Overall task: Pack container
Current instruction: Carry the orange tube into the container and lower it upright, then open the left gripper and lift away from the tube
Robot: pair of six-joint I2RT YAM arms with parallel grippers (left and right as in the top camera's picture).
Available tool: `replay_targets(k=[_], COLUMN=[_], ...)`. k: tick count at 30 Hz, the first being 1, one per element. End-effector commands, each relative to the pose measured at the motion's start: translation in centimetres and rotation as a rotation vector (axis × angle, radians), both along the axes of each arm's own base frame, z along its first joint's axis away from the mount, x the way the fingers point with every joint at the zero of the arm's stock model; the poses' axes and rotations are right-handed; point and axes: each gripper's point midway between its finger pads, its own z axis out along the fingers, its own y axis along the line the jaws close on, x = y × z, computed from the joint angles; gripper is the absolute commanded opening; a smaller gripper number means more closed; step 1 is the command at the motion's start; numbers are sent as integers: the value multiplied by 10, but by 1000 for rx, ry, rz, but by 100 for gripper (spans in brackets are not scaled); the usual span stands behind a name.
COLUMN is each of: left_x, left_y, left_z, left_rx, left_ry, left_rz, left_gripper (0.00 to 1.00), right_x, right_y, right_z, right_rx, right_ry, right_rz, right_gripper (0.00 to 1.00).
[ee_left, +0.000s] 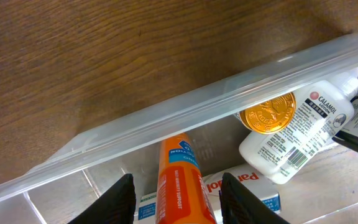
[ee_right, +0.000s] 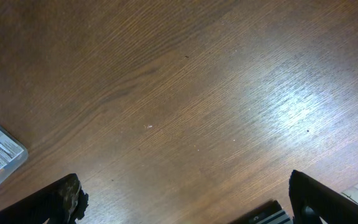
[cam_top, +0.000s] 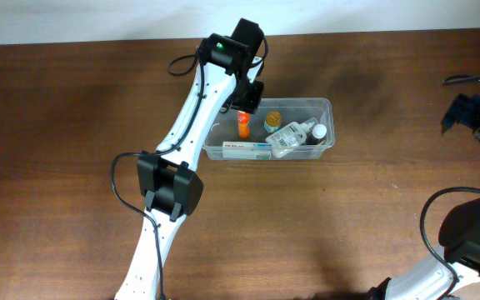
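Dark wood worktop (cam_top: 73,125) fills every view. The left hand (ee_left: 179,202) hangs over the left part of the container (cam_top: 307,102), fingers apart on either side of an upright orange tube (ee_left: 182,180) and gripping nothing. The tube carries a blue label whose white writing is too small to read. Below the tube lies a flat white box (ee_left: 244,190) with red letters beginning "Pa". Just right of the tube is a gold embossed cap (ee_left: 267,115), and touching it lies a white bottle (ee_left: 297,140) whose red mark reads "CALAMOL", above fine print and a barcode. The container sits near the worktop's far edge, about midway across, with its long side running left to right. Well apart to the right, the right hand (ee_right: 191,202) hovers over bare wood with its fingers spread wide and nothing between them.
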Motion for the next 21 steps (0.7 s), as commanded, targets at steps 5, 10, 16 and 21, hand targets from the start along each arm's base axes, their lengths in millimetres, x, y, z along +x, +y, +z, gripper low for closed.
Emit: replay_targets(k=[5, 10, 16, 21], left_x=[8, 17, 23, 16], left_y=[-4, -7, 2, 24], left_z=[8, 32, 91, 145], left_rx=[-30, -65, -125, -162], left_ry=[-35, -107, -233, -322], left_rz=[-1, 0, 20, 51], left_gripper=[44, 48, 85, 95], right_x=[-1, -1, -1, -1], right_y=[0, 0, 0, 0], right_z=[6, 6, 6, 6], right_rx=[-9, -9, -9, -9], right_ry=[-16, -16, -15, -15], right_rz=[-13, -13, -13, -13], right_gripper=[98, 98, 98, 98])
